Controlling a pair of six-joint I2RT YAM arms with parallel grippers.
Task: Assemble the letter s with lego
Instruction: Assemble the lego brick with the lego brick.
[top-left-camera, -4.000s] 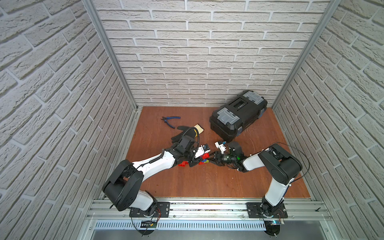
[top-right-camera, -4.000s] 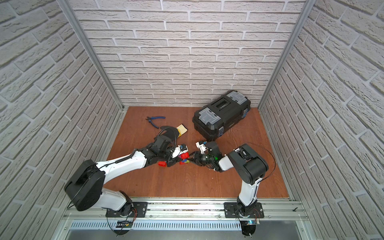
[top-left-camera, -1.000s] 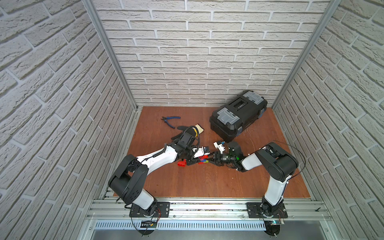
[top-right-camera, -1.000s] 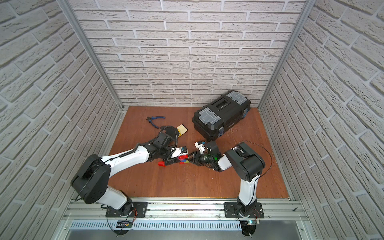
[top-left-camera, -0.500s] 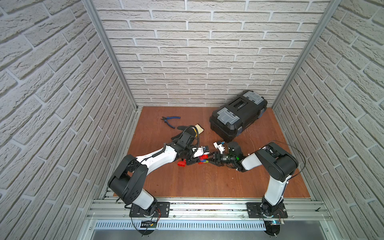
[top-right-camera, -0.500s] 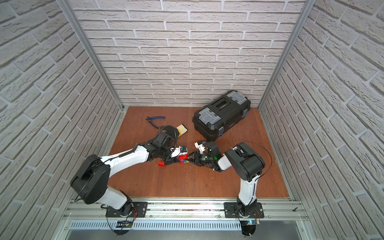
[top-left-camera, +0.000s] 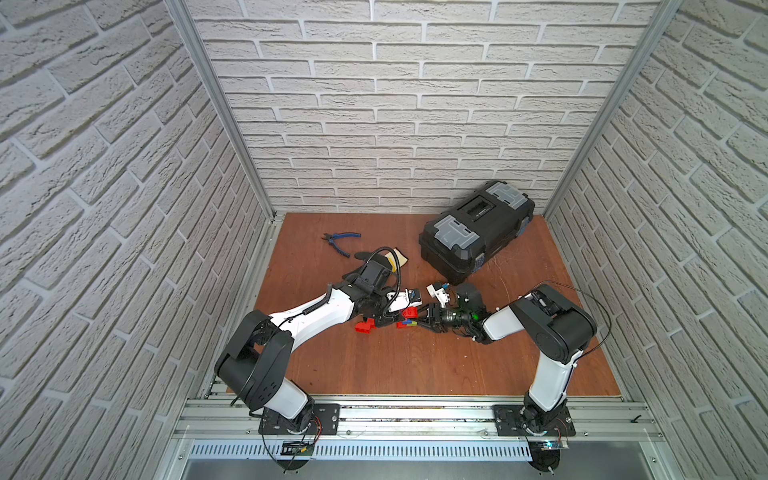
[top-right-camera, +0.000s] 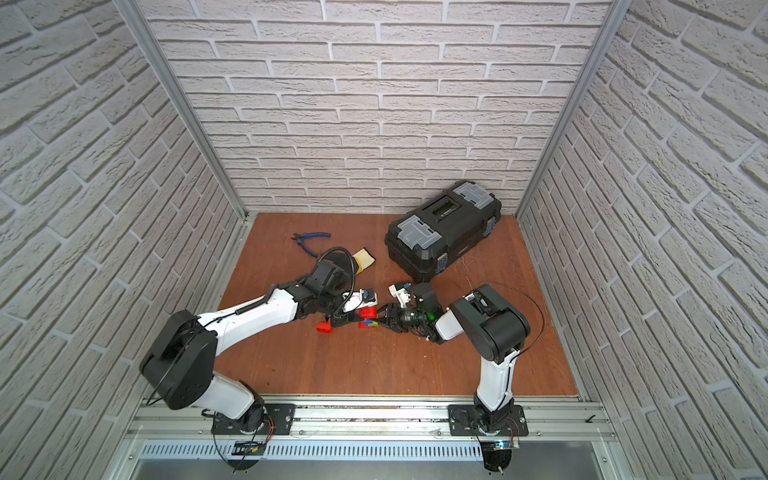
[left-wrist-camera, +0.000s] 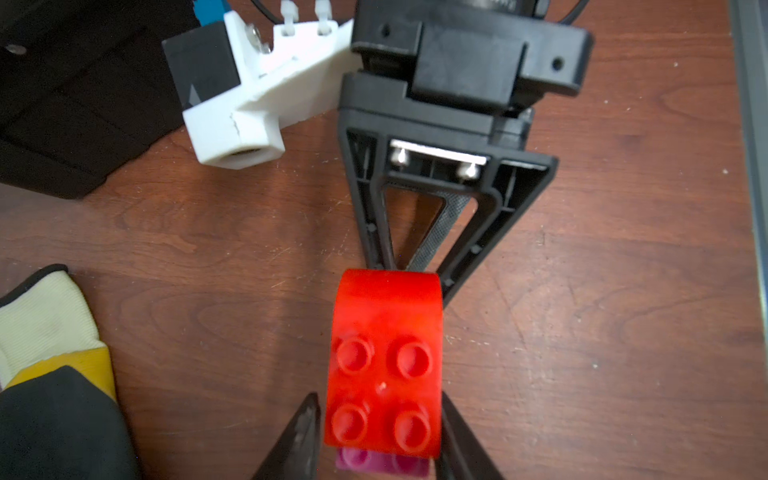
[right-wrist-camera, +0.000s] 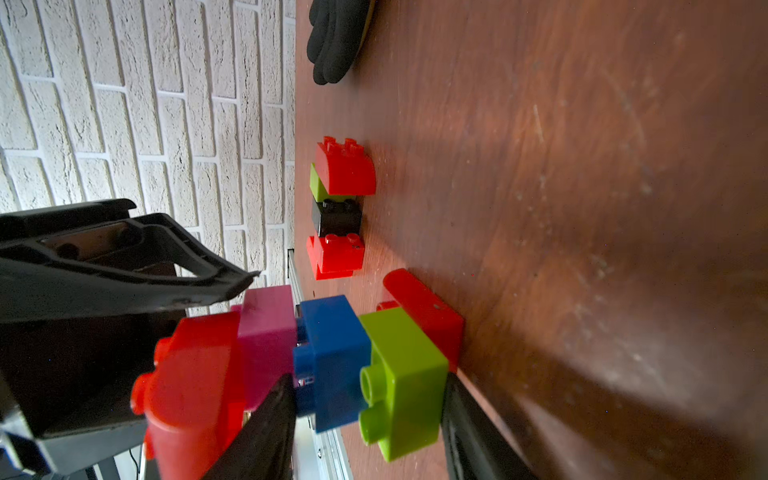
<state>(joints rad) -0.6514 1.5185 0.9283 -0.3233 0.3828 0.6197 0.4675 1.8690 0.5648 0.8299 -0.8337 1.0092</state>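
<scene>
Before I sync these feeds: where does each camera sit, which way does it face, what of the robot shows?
Top views: high at the front, looking down at the table and toolbox; both arms show.
Left wrist: on the left arm, looking down at the red curved brick the left jaws clamp; the right jaws face it.
Right wrist: on the right arm, looking along the table; the right jaws hold the blue brick and lime brick.
Wrist views share the red curved brick and glove.
</scene>
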